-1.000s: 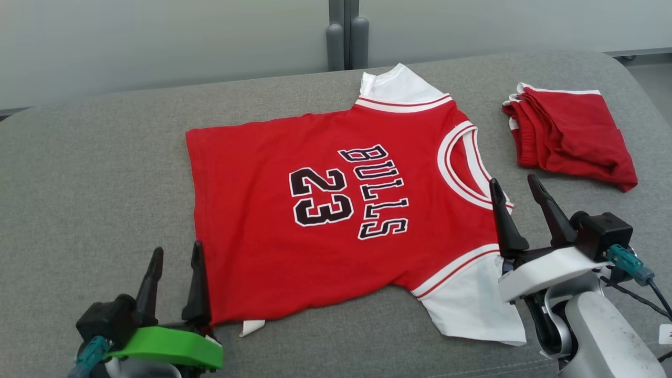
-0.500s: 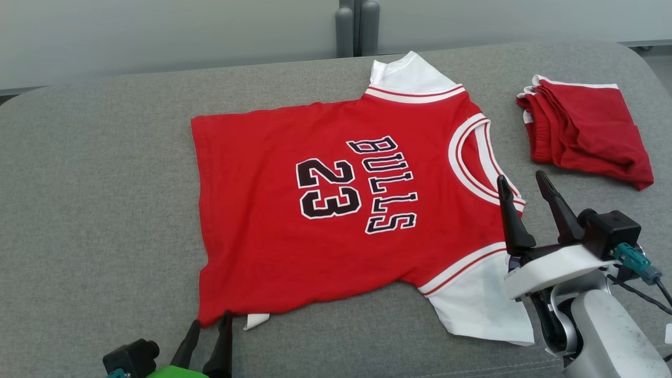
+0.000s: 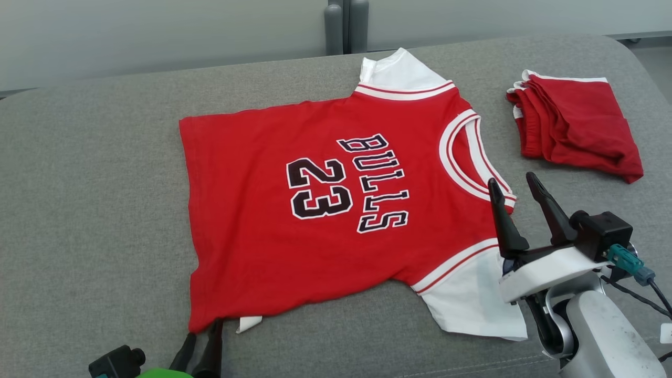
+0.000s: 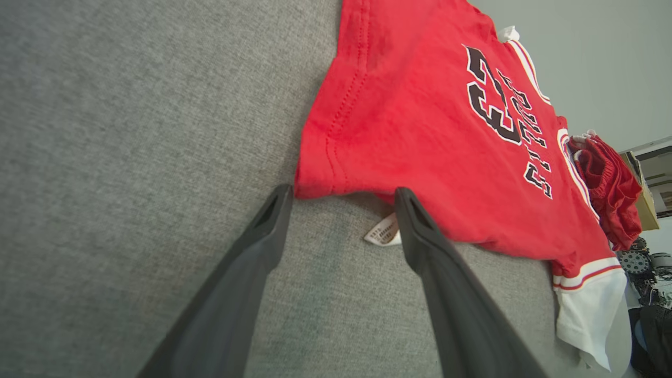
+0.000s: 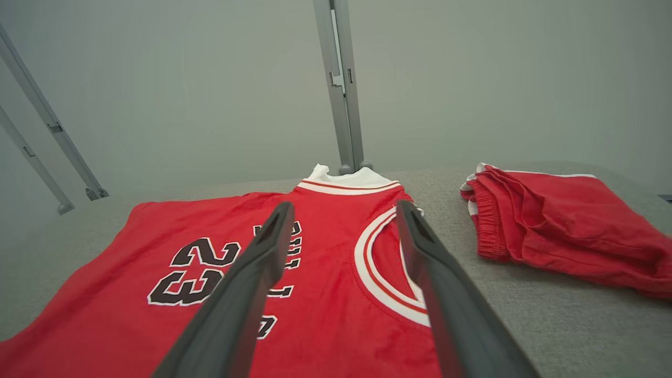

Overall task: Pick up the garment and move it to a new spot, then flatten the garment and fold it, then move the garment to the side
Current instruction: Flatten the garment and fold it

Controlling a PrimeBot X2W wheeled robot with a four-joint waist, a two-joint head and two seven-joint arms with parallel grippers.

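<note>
red jersey (image 3: pixel 325 210) lies spread flat on gray counter (image 3: pixel 94 184)
left claw (image 3: pixel 202 338), released, sits at the jersey's hem corner; right claw (image 3: pixel 512 179), also released, hangs beside its collar; folded red shorts (image 3: pixel 575 123) lie apart, right of the jersey.

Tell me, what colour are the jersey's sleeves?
The sleeves are white; the head view shows it best.

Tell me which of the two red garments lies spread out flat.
The red jersey with white sleeves and BULLS 23 print; the plain red garment beside it is folded up.
</note>
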